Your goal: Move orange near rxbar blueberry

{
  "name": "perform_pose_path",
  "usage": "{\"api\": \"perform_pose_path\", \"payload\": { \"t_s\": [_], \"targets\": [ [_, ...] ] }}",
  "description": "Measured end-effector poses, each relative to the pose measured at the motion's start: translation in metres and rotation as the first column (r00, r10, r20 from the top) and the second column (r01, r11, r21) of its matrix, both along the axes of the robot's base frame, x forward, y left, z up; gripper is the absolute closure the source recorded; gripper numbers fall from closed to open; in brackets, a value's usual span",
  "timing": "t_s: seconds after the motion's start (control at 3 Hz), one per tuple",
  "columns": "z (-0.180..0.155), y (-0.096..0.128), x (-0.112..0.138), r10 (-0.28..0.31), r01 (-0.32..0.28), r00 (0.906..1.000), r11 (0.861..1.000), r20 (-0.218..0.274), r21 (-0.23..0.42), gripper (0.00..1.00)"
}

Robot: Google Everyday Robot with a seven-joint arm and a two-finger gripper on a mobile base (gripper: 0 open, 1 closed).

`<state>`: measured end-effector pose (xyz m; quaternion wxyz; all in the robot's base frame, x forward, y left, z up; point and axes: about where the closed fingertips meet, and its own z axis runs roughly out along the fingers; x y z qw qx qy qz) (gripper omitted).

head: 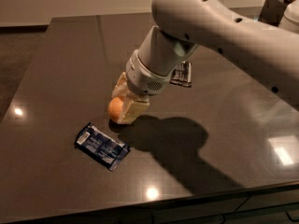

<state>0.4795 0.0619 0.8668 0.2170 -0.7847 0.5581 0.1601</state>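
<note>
The orange (114,108) is a small round fruit sitting low at the dark table, between my gripper's cream fingers. My gripper (122,101) reaches down from the white arm and is opening around the orange, one finger behind it and one in front at its right. The rxbar blueberry (102,146), a flat dark blue wrapper with a white end, lies flat on the table a short way to the front left of the orange, apart from it.
A smaller black wrapper with white text (181,73) lies behind the arm. The dark glossy table (60,64) has its front edge near the bottom of the view. A dark box (273,7) stands at the far right corner.
</note>
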Motion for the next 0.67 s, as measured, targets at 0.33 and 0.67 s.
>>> {"api": "perform_pose_path", "payload": {
  "t_s": [0.33,0.67],
  "targets": [
    [0.0022,0.0007,-0.0027,0.038,-0.038,0.9992,0.999,-0.014,0.021,0.00],
    [0.0024,0.0008,-0.0029,0.041,-0.040,0.9991,0.999,-0.014,0.022,0.00]
  ]
}}
